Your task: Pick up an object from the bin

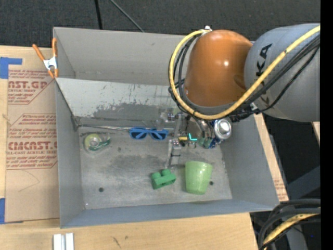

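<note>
Gripper (pixel 173 159) low in grey bin (pixel 119 51), just above 1 small green block (pixel 163 178) near front wall | apart or together: cannot tell | pale green cup (pixel 198 177) just right of block | blue sunglasses (pixel 149 134) behind

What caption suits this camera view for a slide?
Gripper poised by a small green block and pale green cup, blue sunglasses nearby.

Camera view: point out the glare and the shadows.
In the camera view, a soft highlight gleams on the orange cover; the bin has a brightly lit back wall; its floor looks darker under the arm, beside the gripper.
</note>
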Robot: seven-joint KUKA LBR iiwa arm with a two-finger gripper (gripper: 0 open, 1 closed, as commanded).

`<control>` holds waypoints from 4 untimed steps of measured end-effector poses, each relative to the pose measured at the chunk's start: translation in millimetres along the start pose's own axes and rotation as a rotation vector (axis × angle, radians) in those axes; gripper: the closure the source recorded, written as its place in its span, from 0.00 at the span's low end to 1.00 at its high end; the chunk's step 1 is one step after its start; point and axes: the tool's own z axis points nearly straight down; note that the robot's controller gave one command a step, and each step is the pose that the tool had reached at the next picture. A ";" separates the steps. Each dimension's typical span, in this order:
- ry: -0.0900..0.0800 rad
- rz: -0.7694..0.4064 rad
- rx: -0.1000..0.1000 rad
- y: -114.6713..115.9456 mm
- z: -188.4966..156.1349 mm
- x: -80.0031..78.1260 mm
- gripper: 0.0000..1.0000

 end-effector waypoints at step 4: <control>-0.016 -0.345 0.001 -12.5 28.2 16.2 1.00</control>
